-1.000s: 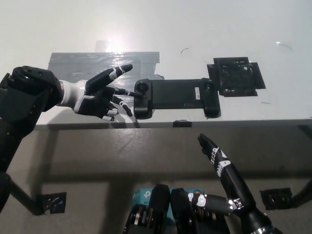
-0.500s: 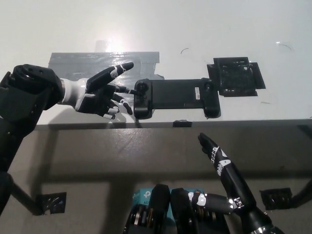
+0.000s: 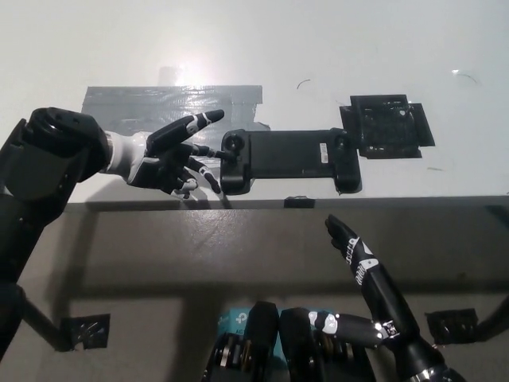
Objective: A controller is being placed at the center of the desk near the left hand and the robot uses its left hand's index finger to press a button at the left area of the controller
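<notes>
I'm reaching my white left robot hand (image 3: pixel 163 155) — fingers spread, holding nothing — toward the flat black rectangular controller's (image 3: pixel 286 157) left buttons, aiming one fingertip sideways.

We see a matt black plastic controller (image 3: pixel 286 157), glossy grey tape (image 3: pixel 159 103), and a smooth white worktop (image 3: pixel 318 40).

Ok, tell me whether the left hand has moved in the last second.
Yes, slightly: the left hand has edged right toward the controller, its raised fingertip now nearer the controller's left end.
</notes>
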